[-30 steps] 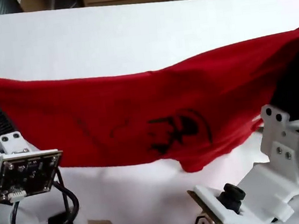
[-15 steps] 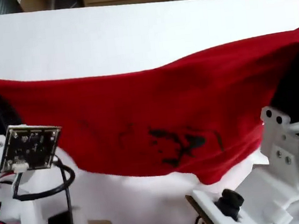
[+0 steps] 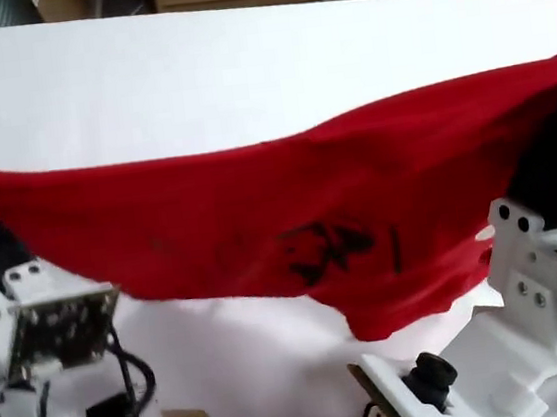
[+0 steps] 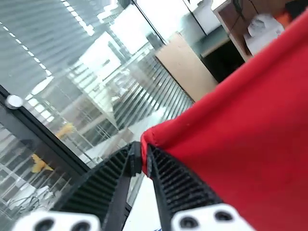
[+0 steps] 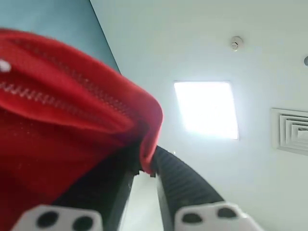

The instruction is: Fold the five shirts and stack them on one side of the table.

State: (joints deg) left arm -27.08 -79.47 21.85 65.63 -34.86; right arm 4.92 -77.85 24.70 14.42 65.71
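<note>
The red shirt (image 3: 290,217) is held stretched in the air over the white table (image 3: 242,62), between the two arms. In the high view its right end is cut off by the picture's edge, and its dark print is creased and cannot be made out. The left gripper (image 4: 143,161) is seen clamped on one corner of the cloth. The right gripper (image 5: 144,166) is pinched tight on a stitched fold at the other end. Compared with half a second ago, the left corner is found lower and farther out, and the left arm's camera board (image 3: 56,329) is lowered too.
</note>
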